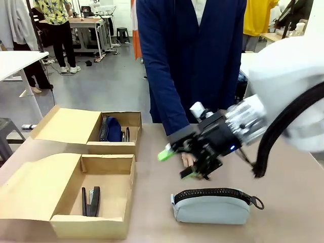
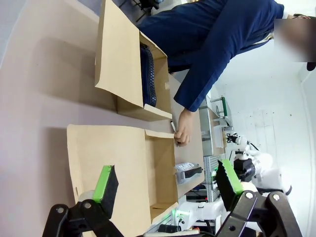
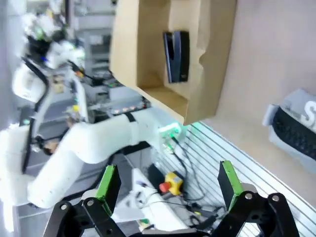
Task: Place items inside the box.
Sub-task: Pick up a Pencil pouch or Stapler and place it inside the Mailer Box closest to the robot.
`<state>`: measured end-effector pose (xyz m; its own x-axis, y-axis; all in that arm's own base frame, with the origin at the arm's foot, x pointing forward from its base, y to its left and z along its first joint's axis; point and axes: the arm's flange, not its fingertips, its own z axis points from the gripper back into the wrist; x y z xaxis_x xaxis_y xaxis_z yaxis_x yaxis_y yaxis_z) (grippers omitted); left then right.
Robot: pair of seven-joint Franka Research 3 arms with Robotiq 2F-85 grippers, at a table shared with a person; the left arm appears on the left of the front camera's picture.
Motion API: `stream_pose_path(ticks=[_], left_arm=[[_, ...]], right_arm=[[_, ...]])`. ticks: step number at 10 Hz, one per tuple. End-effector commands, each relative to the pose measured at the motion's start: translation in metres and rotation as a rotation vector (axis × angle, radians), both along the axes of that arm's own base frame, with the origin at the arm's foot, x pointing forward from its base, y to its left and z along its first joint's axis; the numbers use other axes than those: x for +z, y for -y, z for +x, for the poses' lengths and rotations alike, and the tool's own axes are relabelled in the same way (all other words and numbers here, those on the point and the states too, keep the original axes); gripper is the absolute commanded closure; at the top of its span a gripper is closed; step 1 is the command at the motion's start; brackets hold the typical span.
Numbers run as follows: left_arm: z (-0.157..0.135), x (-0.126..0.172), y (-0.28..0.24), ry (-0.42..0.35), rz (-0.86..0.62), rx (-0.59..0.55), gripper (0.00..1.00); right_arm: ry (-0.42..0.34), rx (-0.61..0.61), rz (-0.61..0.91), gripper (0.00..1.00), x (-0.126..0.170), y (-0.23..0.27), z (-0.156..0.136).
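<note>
Two open cardboard boxes stand on the left side of the surface (image 1: 293, 202), one behind the other. The near box (image 1: 91, 226) holds one black stapler (image 1: 91, 201), which lies open on its floor. The far box (image 1: 111, 148) holds one navy pouch (image 1: 112, 129). A thin dark thing lies just beside the pouch, too small to identify.

One pale grey-blue case (image 1: 211, 207) with a black zip lies on the surface outside both boxes, to the right of the near box.

The right gripper (image 1: 176, 163) hangs above the surface, just beyond the case, and it is turned on its side. Its two green pads are spread wide with nothing between them.

One hand (image 1: 188, 160) of the person in the navy sleeve (image 1: 164, 96) reaches onto the surface right behind this gripper. In the left wrist view the hand sits at the corner of the near box, with a thin black-and-white marker (image 2: 173, 127) at its fingers.

The left gripper (image 2: 167, 180) points toward the near box's flap. Its pads are also wide apart and it holds nothing.
</note>
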<state>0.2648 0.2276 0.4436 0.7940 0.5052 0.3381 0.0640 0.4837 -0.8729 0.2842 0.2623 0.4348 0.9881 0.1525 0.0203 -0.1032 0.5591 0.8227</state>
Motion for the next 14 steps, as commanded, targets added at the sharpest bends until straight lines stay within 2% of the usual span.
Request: stream_pose_path(ticks=[1, 2, 3, 4, 5, 6, 7, 8, 9, 10, 11, 12, 14], left_arm=[[0.001, 0.0, 0.002, 0.03, -0.009, -0.002, 0.0], [0.001, 0.0, 0.002, 0.03, -0.009, -0.002, 0.0], [0.001, 0.0, 0.002, 0.03, -0.009, -0.002, 0.0], [0.001, 0.0, 0.002, 0.03, -0.009, -0.002, 0.0], [0.001, 0.0, 0.002, 0.03, -0.009, -0.002, 0.0], [0.001, 0.0, 0.002, 0.03, -0.009, -0.002, 0.0], [0.001, 0.0, 0.002, 0.03, -0.009, -0.002, 0.0], [0.001, 0.0, 0.002, 0.03, -0.009, -0.002, 0.0], [0.001, 0.0, 0.002, 0.03, -0.009, -0.002, 0.0], [0.001, 0.0, 0.002, 0.03, -0.009, -0.002, 0.0], [0.001, 0.0, 0.002, 0.03, -0.009, -0.002, 0.0], [0.001, 0.0, 0.002, 0.03, -0.009, -0.002, 0.0], [0.001, 0.0, 0.002, 0.03, -0.009, -0.002, 0.0]], right_arm=[[-0.052, -0.11, 0.231, 0.0, 0.018, 0.095, 0.017], [0.005, -0.16, 0.267, 0.0, 0.025, 0.124, 0.002], [-0.016, -0.044, 0.234, 0.0, 0.025, 0.109, -0.021], [-0.077, 0.326, 0.287, 0.0, 0.035, 0.086, -0.062], [-0.113, 0.572, 0.245, 0.0, 0.047, 0.087, -0.096], [-0.098, 0.568, 0.186, 0.0, 0.051, 0.106, -0.101], [-0.124, 0.587, 0.161, 0.0, 0.05, 0.133, -0.106], [-0.075, 0.502, 0.218, 0.0, 0.052, 0.161, -0.108], [-0.025, 0.287, 0.317, 0.0, 0.056, 0.189, -0.104], [0.068, 0.024, 0.397, 0.0, 0.057, 0.228, -0.091], [0.123, -0.243, 0.41, 0.0, 0.049, 0.275, -0.072], [0.156, -0.319, 0.407, 0.0, 0.038, 0.31, -0.061], [0.097, -0.352, 0.476, 0.0, -0.003, 0.372, -0.049]])
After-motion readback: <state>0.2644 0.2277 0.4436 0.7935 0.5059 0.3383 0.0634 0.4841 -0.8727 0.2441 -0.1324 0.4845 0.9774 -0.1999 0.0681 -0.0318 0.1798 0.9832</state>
